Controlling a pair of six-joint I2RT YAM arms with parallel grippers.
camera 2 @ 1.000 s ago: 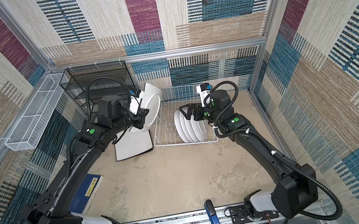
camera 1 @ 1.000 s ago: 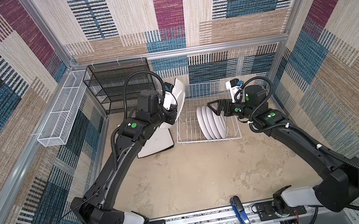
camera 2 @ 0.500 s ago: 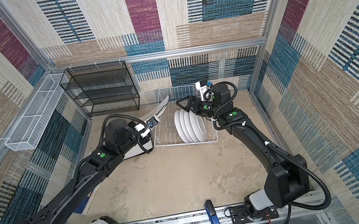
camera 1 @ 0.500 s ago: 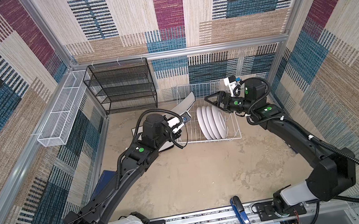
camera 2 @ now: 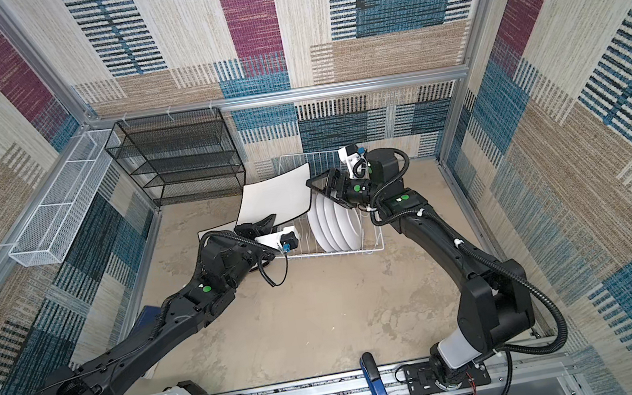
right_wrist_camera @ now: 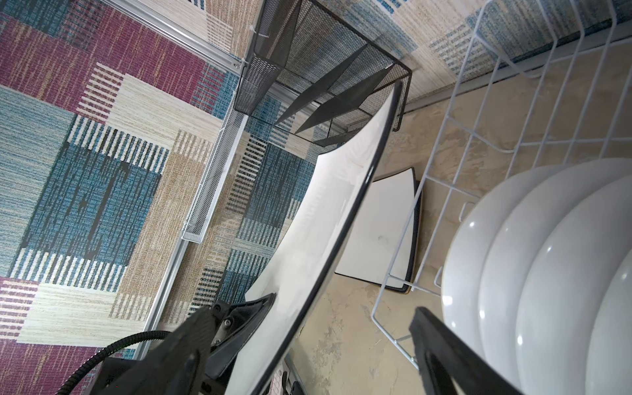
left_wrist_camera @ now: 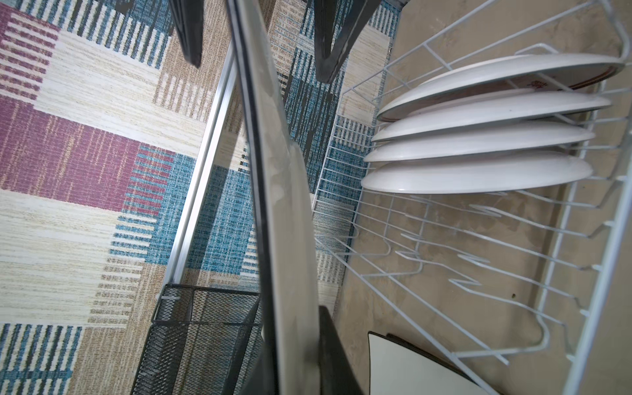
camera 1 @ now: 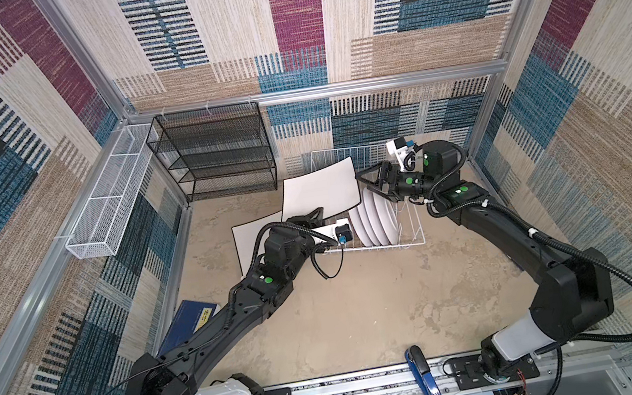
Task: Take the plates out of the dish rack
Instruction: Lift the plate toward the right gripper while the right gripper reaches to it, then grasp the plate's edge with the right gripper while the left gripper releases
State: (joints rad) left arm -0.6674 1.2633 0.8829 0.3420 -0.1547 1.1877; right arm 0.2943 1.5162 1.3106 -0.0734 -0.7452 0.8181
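Pinching left gripper (camera 1: 314, 214) jaws on square plate (camera 1: 319, 189), holding right gripper (camera 1: 373, 184) jaws wide, empty. Counting second square (camera 1: 248, 237) out, four rounds (camera 1: 376, 219) in rack (camera 1: 413, 243).

The brown floor (camera 1: 363, 305) is patchy. A white wire rack (camera 1: 376, 247) stands on it near the back. A square plate (camera 1: 248, 237) lies flat just beside the rack. A black shelf (camera 1: 216, 158) stands at the back wall. A blue book (camera 1: 191, 323) lies by the left wall.
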